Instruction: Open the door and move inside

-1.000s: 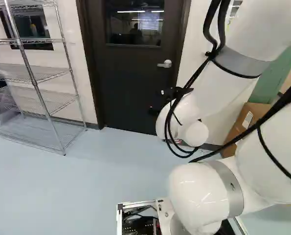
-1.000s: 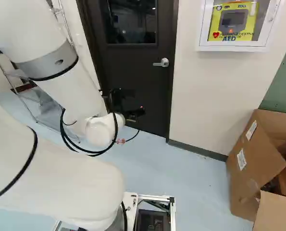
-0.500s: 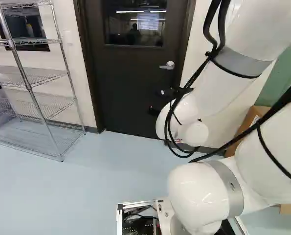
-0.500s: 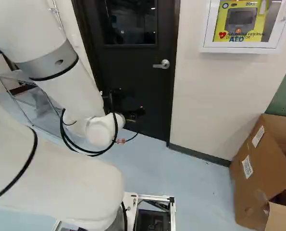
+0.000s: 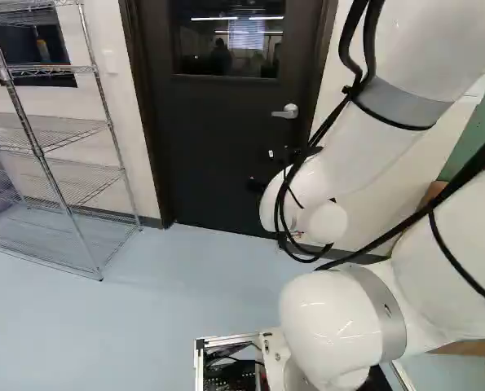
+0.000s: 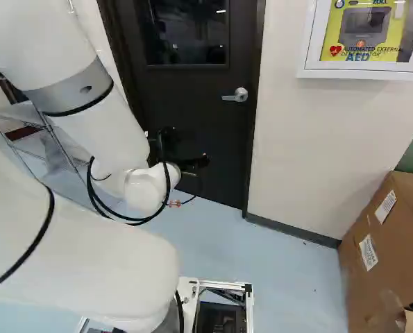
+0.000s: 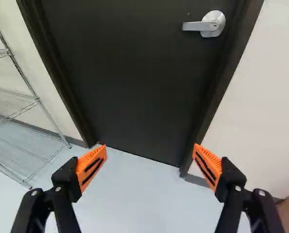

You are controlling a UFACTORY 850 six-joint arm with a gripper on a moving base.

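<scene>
Dark-brown door [image 5: 209, 151], closed within its frame [image 7: 53, 63], stands ahead of the base, with a window [image 6: 185, 31] in its upper part. Its silver lever handle [image 6: 235, 95] lies toward the right edge of the door in both base views. Low before the door, the gripper [image 6: 196, 161] is below the handle and apart from it; its two fingers are spread wide, orange pads [image 7: 92, 166] facing each other, with nothing held between them. Behind it extends the white arm [image 6: 109, 128], with black cables looping beside its wrist. Farther out, wire shelving [image 5: 38, 148] stands at the left of the left base view. At the right of the right base view, a white wall case [image 6: 373, 73] containing a yellow device [image 6: 330, 31] is mounted above an open cardboard box [image 6: 366, 288], which rests on the pale blue floor [image 6: 262, 277]
</scene>
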